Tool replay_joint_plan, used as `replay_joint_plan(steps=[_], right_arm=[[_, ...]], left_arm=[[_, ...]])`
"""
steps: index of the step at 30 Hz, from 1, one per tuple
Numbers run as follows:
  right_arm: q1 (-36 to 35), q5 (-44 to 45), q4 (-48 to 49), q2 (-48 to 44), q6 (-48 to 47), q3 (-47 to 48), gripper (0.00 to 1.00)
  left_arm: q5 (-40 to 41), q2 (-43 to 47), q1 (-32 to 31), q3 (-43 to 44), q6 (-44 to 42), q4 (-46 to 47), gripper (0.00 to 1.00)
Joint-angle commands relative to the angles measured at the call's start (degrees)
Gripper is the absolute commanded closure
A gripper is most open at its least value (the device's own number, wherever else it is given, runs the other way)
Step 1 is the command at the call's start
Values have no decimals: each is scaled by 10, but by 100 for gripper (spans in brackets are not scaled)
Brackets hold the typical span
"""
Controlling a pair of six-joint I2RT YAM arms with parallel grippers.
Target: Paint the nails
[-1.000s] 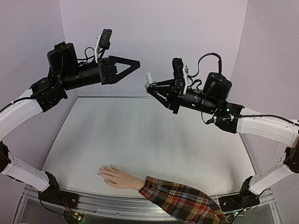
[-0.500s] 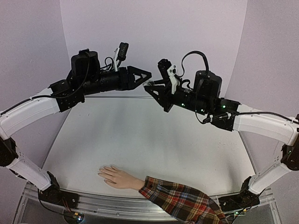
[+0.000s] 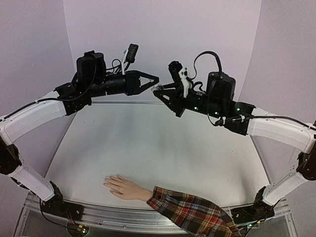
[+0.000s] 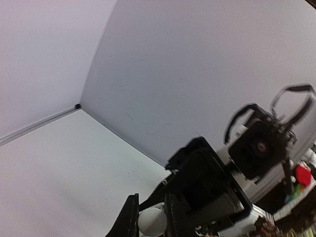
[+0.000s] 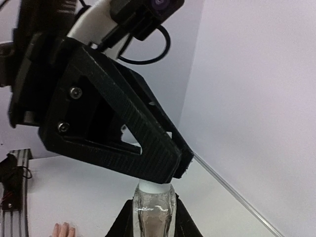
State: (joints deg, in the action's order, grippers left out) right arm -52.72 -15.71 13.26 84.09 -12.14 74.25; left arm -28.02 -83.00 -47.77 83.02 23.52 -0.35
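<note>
White table, nails well below, left claw pinching cap, right claw grasping bottle.

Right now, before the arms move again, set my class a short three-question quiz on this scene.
1. True or false: the mannequin hand lies at the far edge of the table.
2. What does the right gripper hold? A) a clear bottle B) a sponge C) nothing
3. Fill in: the left gripper is shut on the bottle's white ___.

Key: 1 false, it lies at the near edge; 2 A; 3 cap.
</note>
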Motion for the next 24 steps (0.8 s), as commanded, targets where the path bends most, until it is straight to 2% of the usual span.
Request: replay_joint_plan(steps=[1,3,4,6,9,10,11,13,14,15,17,20,24], right_arm=[[40,-463,72,-4,57,16,100],[42,-586,77,14,107,52,100],[37,-618,81,21,130,63,100],[28,-627,83,23,140,66,100],[27,-594,83,11,130,52,100],[28,-554,82,-2,118,39,100],[29,-520,82,-11,100,28,100],[32,-442,81,-25,79,4,100],[32,-403,81,-31,70,-7,100],[33,-358,80,-35,63,-16,100],[33,-297,79,-37,56,-23,100],[32,-245,77,-39,50,-30,100],[32,-204,70,-36,47,-28,100]], left_arm=[[-412,-10,-29,1,57,176,100],[-482,-19,-29,11,108,229,100],[-503,-22,-29,12,132,259,100],[-521,-21,-29,9,166,309,100],[-502,-12,-27,16,157,279,99],[-479,-5,-21,22,137,242,94],[-455,3,-17,25,106,201,82],[-380,29,-10,24,53,119,53],[-328,45,-9,21,29,79,41],[-270,63,-8,14,7,50,34],[-183,84,-7,4,-10,17,29],[-65,100,-7,0,-18,-45,28],[-16,93,-7,7,-22,-88,35]])
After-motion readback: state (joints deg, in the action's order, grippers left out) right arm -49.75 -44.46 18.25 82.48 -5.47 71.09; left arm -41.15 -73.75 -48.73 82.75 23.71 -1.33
